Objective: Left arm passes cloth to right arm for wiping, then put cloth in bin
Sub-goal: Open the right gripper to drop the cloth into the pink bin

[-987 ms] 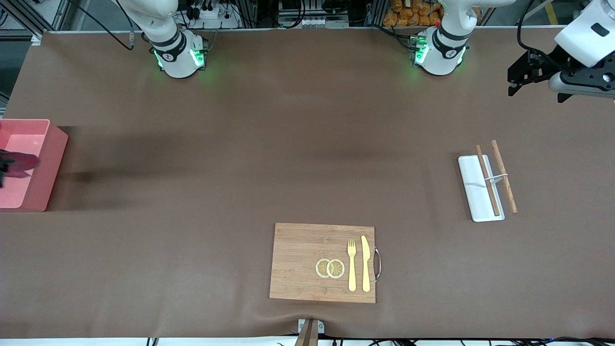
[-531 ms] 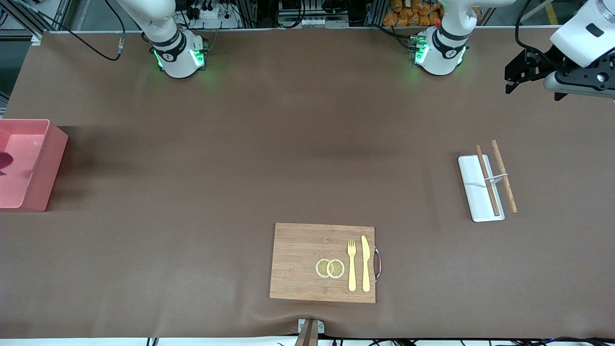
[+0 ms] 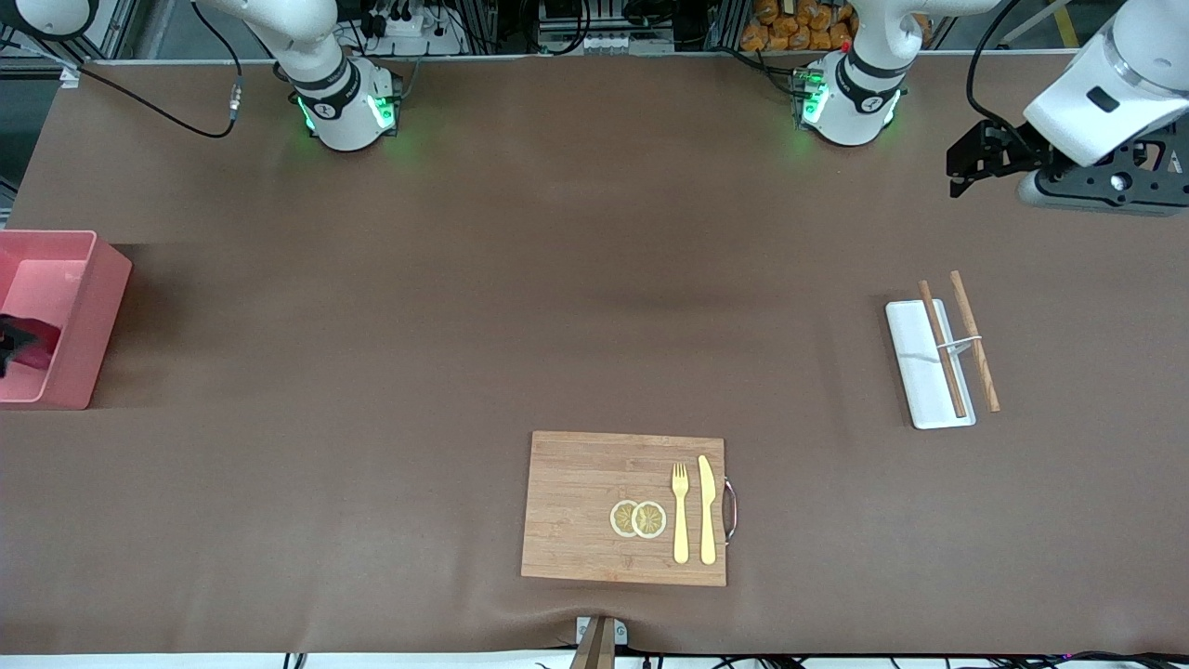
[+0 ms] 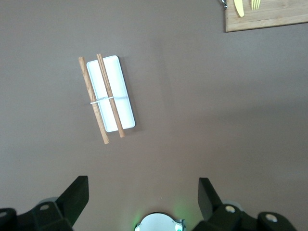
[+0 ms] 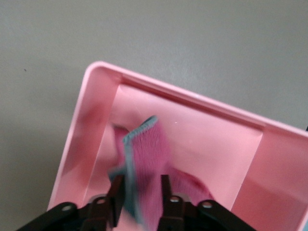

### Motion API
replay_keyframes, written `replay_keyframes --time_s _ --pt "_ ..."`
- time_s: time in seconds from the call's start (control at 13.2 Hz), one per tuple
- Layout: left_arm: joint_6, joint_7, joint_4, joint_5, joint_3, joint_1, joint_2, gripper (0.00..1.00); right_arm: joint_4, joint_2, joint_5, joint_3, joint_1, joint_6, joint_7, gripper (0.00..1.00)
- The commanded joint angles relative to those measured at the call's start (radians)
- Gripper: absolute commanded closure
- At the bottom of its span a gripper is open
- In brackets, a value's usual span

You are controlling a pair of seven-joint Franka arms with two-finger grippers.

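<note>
The maroon-red cloth [image 5: 147, 159] with its grey edge hangs blurred between the fingers of my right gripper [image 5: 140, 179], over the inside of the pink-red bin [image 5: 96, 120]. The fingers stand a little apart and the cloth looks loose between them. In the front view the cloth [image 3: 23, 336] shows inside the bin [image 3: 97, 307] at the right arm's end of the table, with the gripper almost wholly cut off by the picture's edge. My left gripper [image 3: 961, 167] is open and empty, high over the table near the left arm's base; its fingers [image 4: 77, 195] are wide apart.
A white tray [image 3: 915, 367] with wooden chopsticks [image 3: 973, 339] lies toward the left arm's end. A wooden cutting board [image 3: 585, 506] with a yellow fork, knife and lemon slices lies nearest the front camera.
The cloth has gone lower into the bin and now shows blurred between the right fingers. The left arm has swung a little toward the table's middle, still open.
</note>
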Motion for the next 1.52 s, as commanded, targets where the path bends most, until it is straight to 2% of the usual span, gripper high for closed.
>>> replay_keyframes --time_s 0.0,0.15,0.3,0.83,1.06,1.29,1.44 --pt "-0.019 0.0 0.027 0.007 0.052 -0.04 0.014 0.0 0.045 -0.025 0.017 0.011 0.015 -0.074 -0.004 0.0" --pt "-0.017 -0.003 0.027 0.007 0.049 -0.034 0.014 0.0 0.108 -0.034 0.017 0.011 0.037 -0.18 0.001 0.0" --pt "-0.015 -0.001 0.027 0.009 0.049 -0.037 0.015 0.0 0.12 -0.077 0.016 0.009 0.093 -0.244 0.054 0.0" --pt "-0.011 0.0 0.027 0.003 0.046 -0.031 0.015 0.0 0.119 -0.212 -0.035 0.005 0.38 -0.484 0.551 0.0" --pt "0.009 0.0 0.047 0.001 0.049 -0.023 0.015 0.0 0.119 -0.256 -0.035 0.009 0.462 -0.559 0.726 0.0" --pt "0.037 0.0 0.041 0.004 0.046 -0.023 0.011 0.0 0.101 -0.328 -0.034 0.008 0.538 -0.62 0.871 0.0" --pt "0.041 0.002 0.041 0.0 0.048 -0.021 0.008 0.0 0.027 -0.421 -0.035 0.008 0.572 -0.622 0.93 0.0"
